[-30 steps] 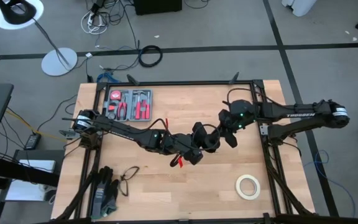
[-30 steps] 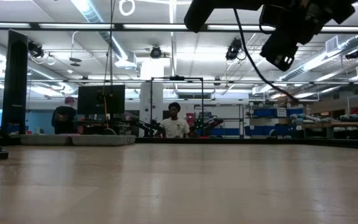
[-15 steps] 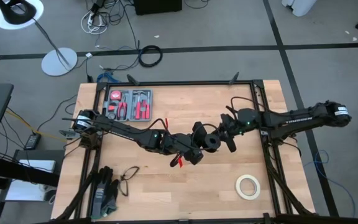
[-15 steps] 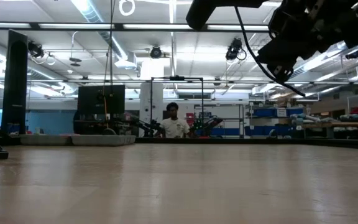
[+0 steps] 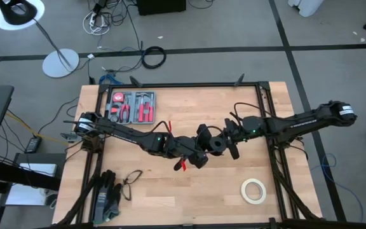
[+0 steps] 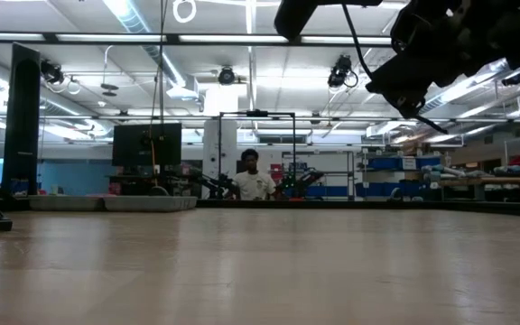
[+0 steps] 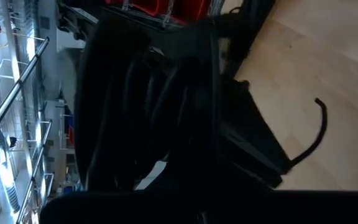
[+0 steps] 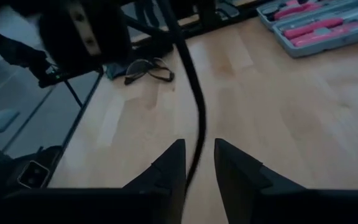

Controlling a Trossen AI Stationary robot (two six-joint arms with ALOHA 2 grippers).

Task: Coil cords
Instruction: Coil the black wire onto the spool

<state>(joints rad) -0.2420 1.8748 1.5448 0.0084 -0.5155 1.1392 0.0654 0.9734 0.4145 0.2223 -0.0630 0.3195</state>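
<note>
A: Right wrist view first: how does the right gripper (image 8: 196,163) stand?

B: Its two dark fingers (image 8: 169,163) are a narrow gap apart, and the thin black flexible cord (image 8: 191,93) runs lengthwise through that gap, outward toward the left arm. I cannot tell whether the pads touch it

A: And the left gripper (image 5: 203,151)?

B: Shut over mid-table, its view filled by a dark bundle of cord loops; one free end (image 7: 312,134) curls above the light wooden table (image 5: 164,191)

A: Which arm is nearer?

B: Both meet there; the right already straddles the strand, so closing along that axis looks likeliest
</note>
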